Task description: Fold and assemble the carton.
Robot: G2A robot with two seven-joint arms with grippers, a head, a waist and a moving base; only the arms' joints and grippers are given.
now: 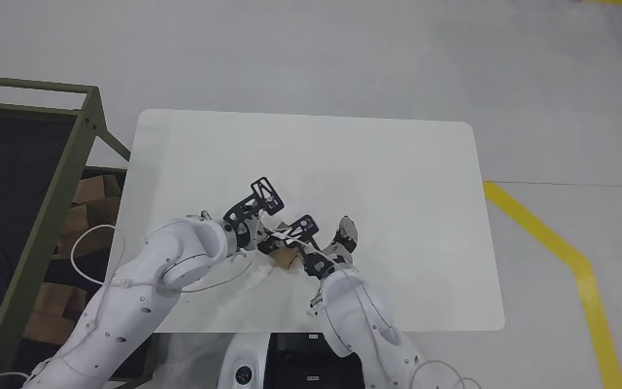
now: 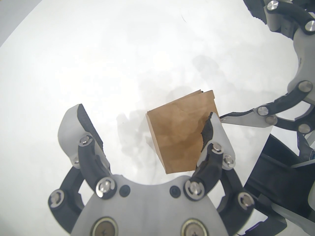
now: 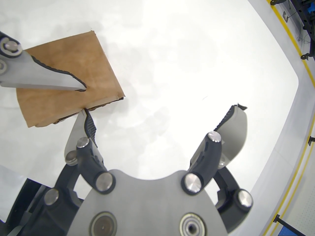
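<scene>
Watching all 3 feeds, I see the carton (image 2: 179,136) lying flat and folded on the white table (image 1: 389,175), toward the robot's side of it and between the 2 arms. The left gripper (image 2: 146,119) is spread wide and grasps nothing; 1 of its fingers (image 2: 209,128) hovers over the carton's upper face, the other sits apart above bare table. The right gripper (image 3: 161,111) is likewise released, with 1 fingertip (image 3: 86,119) hovering near the carton's layered edge and the other well clear of it.

My main worry is slip. No pad pins the cardboard, so a push from the right fingertip could spin or slide the whole piece instead of parting its layers. That fingertip could also ride up over the edge and crease the top panel. The 2 grippers work very near each other, so a careless inward move risks their fingers knocking together.

The carton lies broad face up. Its long axis seems to run along the layered edge that faces the right gripper, with the short sides leading away from it. The top view is mostly blocked by the grippers, so I judge this from the wrist views alone.
</scene>
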